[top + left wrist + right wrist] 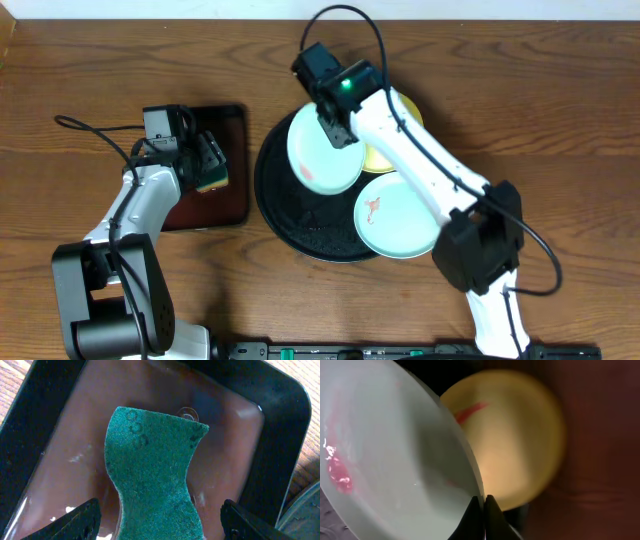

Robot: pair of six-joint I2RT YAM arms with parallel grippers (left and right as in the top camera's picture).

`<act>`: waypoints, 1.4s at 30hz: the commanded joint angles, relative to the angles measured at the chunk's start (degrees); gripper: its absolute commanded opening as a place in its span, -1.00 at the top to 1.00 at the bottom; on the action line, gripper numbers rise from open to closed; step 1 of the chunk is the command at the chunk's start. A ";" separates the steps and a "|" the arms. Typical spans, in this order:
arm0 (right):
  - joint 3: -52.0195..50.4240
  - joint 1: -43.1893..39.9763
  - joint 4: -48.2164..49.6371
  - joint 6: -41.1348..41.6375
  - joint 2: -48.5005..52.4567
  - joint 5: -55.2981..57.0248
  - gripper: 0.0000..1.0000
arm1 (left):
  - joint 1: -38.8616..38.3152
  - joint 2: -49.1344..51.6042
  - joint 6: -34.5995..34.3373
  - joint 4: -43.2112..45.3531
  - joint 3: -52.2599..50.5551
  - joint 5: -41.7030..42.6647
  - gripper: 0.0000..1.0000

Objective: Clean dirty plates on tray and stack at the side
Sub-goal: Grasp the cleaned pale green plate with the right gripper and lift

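Gripping a plate at right, hovering open over a sponge at left.

With the right gripper (482, 503), jaws closed on the rim of the far mint plate (322, 155), smeared red, over the far part of the black tray (290, 228). Just right of it and partly beneath, the yellow plate (520, 445), streaked red. On the tray's near right, the near mint plate (395, 222), marked orange. With the left gripper (208, 160), jaws wide apart, either side of the green sponge (150, 475) in the reddish-brown tray (233, 130) at left.
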 commanded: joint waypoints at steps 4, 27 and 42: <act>2.14 7.04 3.65 -14.95 -6.58 27.06 0.98 | 0.15 -0.20 0.09 -0.04 0.15 -0.50 -0.55; 2.14 14.21 14.71 -36.30 -6.58 32.68 0.98 | 0.15 -0.20 0.09 -0.04 0.15 -0.50 -0.56; 2.14 14.19 15.78 -34.84 -6.58 32.35 0.98 | 0.15 -0.20 0.11 -0.04 0.15 -0.50 -0.56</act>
